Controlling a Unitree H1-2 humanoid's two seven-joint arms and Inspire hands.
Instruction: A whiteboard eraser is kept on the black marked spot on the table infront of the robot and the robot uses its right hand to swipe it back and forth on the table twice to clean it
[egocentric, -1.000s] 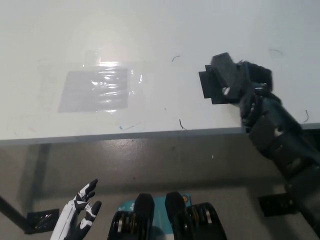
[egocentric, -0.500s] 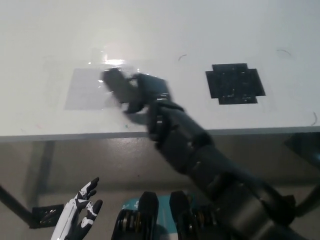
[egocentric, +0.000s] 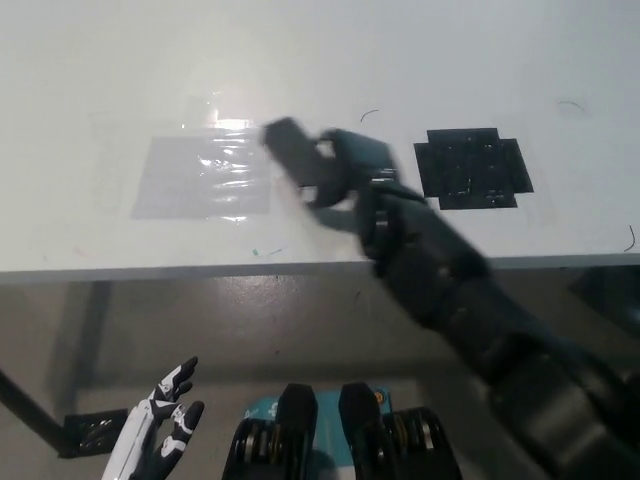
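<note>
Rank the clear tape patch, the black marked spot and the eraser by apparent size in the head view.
1. Clear tape patch, plainly largest.
2. Black marked spot.
3. Eraser in the right hand; blurred and partly covered, so its place below the spot is unsure.

White table (egocentric: 90, 60), with a black marked spot (egocentric: 473, 168) at right, a shiny clear taped patch (egocentric: 205, 176) at left, faint pen squiggles.
</note>
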